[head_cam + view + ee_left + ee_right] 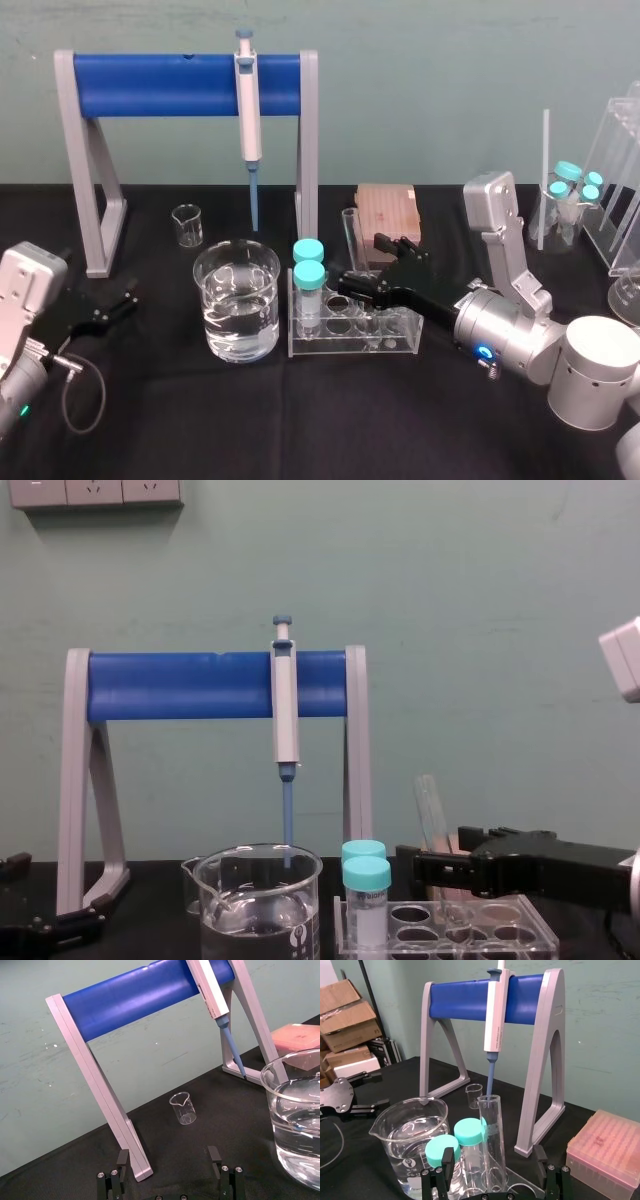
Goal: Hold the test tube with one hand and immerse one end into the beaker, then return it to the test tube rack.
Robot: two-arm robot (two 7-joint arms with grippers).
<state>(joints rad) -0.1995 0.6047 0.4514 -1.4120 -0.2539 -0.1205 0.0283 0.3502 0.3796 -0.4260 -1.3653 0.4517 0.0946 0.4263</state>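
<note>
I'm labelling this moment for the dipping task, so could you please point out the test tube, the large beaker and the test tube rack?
test tube (pixel 493 1142): right wrist view, middle of its glass wall.
beaker (pixel 240 264): head view, upper glass wall below the rim.
test tube rack (pixel 350 342): head view, clear front face.

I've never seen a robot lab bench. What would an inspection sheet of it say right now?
Surface: black cloth table.
Job's things: test tube leans in the test tube rack; beaker of clear liquid beside it.
Clutter: pipette on stand, small beaker, pink box, capped vials.
End effectors: right end effector open, astride the tube; left end effector open, parked left.
Cables: grey cable near the left end effector.
Surroundings: teal wall, cardboard boxes.
</note>
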